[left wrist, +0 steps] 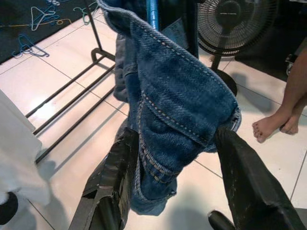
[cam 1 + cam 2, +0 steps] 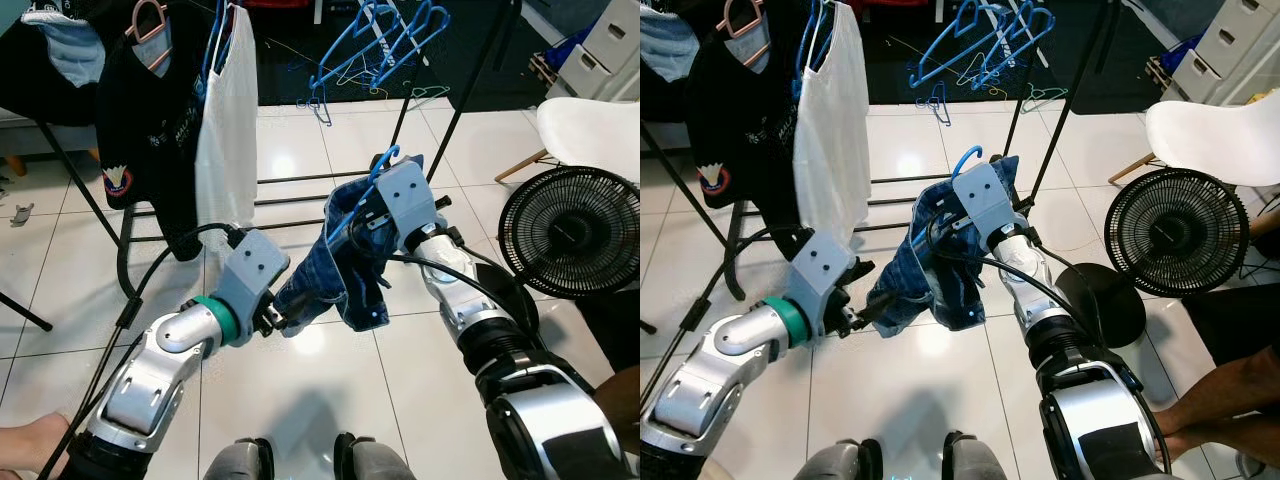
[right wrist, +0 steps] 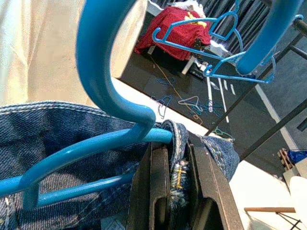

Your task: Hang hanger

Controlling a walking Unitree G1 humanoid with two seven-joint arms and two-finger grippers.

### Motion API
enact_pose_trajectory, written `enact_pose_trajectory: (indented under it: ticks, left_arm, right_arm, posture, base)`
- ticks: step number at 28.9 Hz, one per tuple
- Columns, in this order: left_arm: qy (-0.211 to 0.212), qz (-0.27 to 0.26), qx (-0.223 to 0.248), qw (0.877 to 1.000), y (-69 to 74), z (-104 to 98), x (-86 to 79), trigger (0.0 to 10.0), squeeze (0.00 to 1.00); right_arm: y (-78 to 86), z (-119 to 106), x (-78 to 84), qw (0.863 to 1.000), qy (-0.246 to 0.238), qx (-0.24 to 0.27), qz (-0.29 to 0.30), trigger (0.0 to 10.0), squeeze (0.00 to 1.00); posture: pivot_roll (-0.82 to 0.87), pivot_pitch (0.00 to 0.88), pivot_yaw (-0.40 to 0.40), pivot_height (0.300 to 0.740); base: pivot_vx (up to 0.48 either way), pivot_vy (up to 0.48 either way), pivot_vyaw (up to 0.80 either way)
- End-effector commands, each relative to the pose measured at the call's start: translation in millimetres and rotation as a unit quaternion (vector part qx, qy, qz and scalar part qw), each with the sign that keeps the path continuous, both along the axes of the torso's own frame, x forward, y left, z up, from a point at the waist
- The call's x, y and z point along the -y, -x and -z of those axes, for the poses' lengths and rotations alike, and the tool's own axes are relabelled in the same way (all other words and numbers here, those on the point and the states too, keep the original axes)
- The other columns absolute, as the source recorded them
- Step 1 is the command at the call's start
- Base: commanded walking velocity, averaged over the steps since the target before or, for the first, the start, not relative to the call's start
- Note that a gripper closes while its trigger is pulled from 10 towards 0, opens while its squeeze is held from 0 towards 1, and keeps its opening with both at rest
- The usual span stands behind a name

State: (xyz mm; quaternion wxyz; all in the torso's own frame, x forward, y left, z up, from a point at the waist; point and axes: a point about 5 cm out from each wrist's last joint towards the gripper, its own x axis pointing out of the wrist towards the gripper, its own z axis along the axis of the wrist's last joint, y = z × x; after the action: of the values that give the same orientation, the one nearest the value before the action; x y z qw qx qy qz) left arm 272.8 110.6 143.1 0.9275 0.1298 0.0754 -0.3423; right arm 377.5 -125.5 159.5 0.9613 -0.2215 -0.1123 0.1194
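A blue hanger (image 2: 385, 161) carries a denim garment (image 2: 345, 262) in mid-air over the tiled floor. My right gripper (image 2: 366, 216) is shut on the hanger's neck and the denim's waistband, seen close up in the right wrist view (image 3: 177, 158). The hook (image 3: 103, 57) curves up above the fingers. My left gripper (image 2: 278, 320) is at the garment's lower end. In the left wrist view its black fingers (image 1: 120, 163) stand apart on either side of the hanging denim (image 1: 177, 100), touching it. The black clothes rack (image 2: 468, 95) stands ahead.
A black shirt (image 2: 140, 110) and a white garment (image 2: 228, 130) hang on the rack at the left. Several blue hangers (image 2: 380, 40) lie beyond it. A black fan (image 2: 570, 230) and white chair (image 2: 590, 130) stand at right. A person's feet (image 1: 273, 127) are close by.
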Motion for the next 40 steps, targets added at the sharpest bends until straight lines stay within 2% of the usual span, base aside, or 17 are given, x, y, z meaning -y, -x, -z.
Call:
enact_pose_trajectory:
  ticks: [1,11,17,18,27,28,31,32,33,34,40]
  left_arm:
    - [-0.006,0.001,-0.011,1.000,-0.6,5,4.4,10.0,0.00]
    - [0.008,-0.031,0.015,0.999,-18.3,-1,21.8,10.0,0.00]
    - [0.008,-0.037,0.018,0.999,-20.4,-2,24.8,10.0,0.00]
    - [0.006,-0.069,0.020,0.997,-25.7,-1,28.5,10.0,0.00]
    - [-0.014,-0.099,0.009,0.995,-30.1,7,29.7,9.9,0.00]
    - [-0.019,-0.096,0.006,0.995,-29.5,9,30.6,5.4,0.00]
    - [-0.021,-0.093,0.005,0.995,-29.0,10,31.2,5.4,0.00]
    - [-0.022,-0.091,0.005,0.996,-28.9,11,31.5,1.4,0.00]
    - [-0.022,-0.091,0.005,0.996,-28.9,11,31.5,1.4,0.00]
    - [-0.023,-0.090,0.005,0.996,-28.8,12,31.5,0.0,0.00]
    - [-0.022,-0.097,0.006,0.995,-30.0,12,29.3,0.0,0.00]
  right_arm:
    - [-2.0,-13,-4.6,0.999,-0.012,0.029,-0.006,0.0,0.00]
    - [-1.1,-13,-14.5,0.999,-0.018,0.030,-0.019,0.0,0.00]
    - [-0.6,-13,-17.3,0.999,-0.020,0.029,-0.022,0.0,0.00]
    - [1.5,-14,-28.4,0.998,-0.026,0.030,-0.041,0.0,0.00]
    - [7.2,-19,-45.4,0.995,-0.039,0.042,-0.081,0.0,0.00]
    - [8.8,-23,-49.9,0.994,-0.043,0.050,-0.091,0.0,0.00]
    - [9.6,-25,-52.3,0.993,-0.045,0.055,-0.096,0.0,0.00]
    - [10.1,-28,-54.6,0.992,-0.047,0.060,-0.102,0.0,0.00]
    - [10.1,-28,-54.6,0.992,-0.047,0.060,-0.102,0.0,0.00]
    - [10.2,-30,-55.6,0.991,-0.047,0.063,-0.104,0.0,0.00]
    - [9.4,-32,-54.4,0.991,-0.041,0.067,-0.105,0.0,0.00]
  posture:
    - [0.04,0.082,0.002,0.733]
    - [0.03,0.079,0.004,0.733]
    - [0.03,0.079,0.004,0.733]
    - [0.03,0.080,0.005,0.733]
    - [0.04,0.080,0.003,0.733]
    - [0.04,0.080,0.003,0.733]
    - [0.03,0.080,0.005,0.733]
    - [0.03,0.079,0.004,0.733]
    - [0.03,0.079,0.004,0.733]
    - [0.03,0.077,0.003,0.733]
    - [0.03,0.076,0.000,0.733]
  base:
    - [0.000,0.000,0.00]
    - [0.000,0.000,0.00]
    - [0.000,0.000,0.00]
    - [0.000,0.000,0.00]
    - [0.000,0.000,0.00]
    - [0.000,0.000,0.00]
    - [0.000,0.000,0.00]
    - [0.000,0.000,0.00]
    - [0.000,0.000,0.00]
    - [0.000,0.000,0.00]
    - [0.000,0.000,0.00]
